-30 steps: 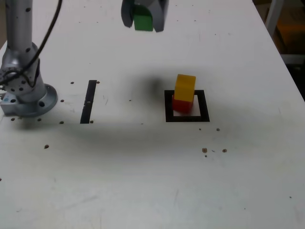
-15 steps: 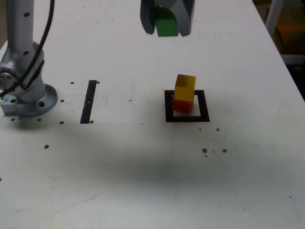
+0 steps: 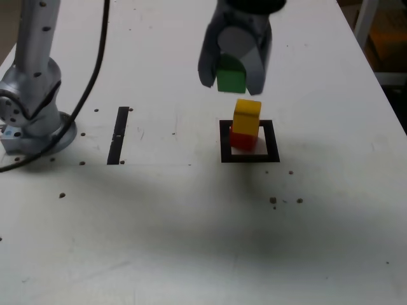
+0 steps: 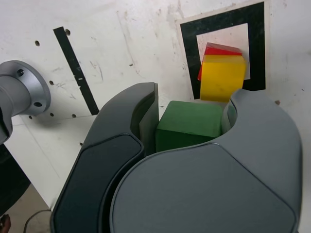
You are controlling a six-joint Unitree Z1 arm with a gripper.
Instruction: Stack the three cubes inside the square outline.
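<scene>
Gripper clamped on green cube — jaws hugging both sides; below them, yellow cube atop red cube inside square outline.

My gripper points down over the bench, its two dark grey jaws clamped on the sides of the green cube, which hangs in the air. I see the arm's silver base column standing upright at the exterior view's left.
</scene>
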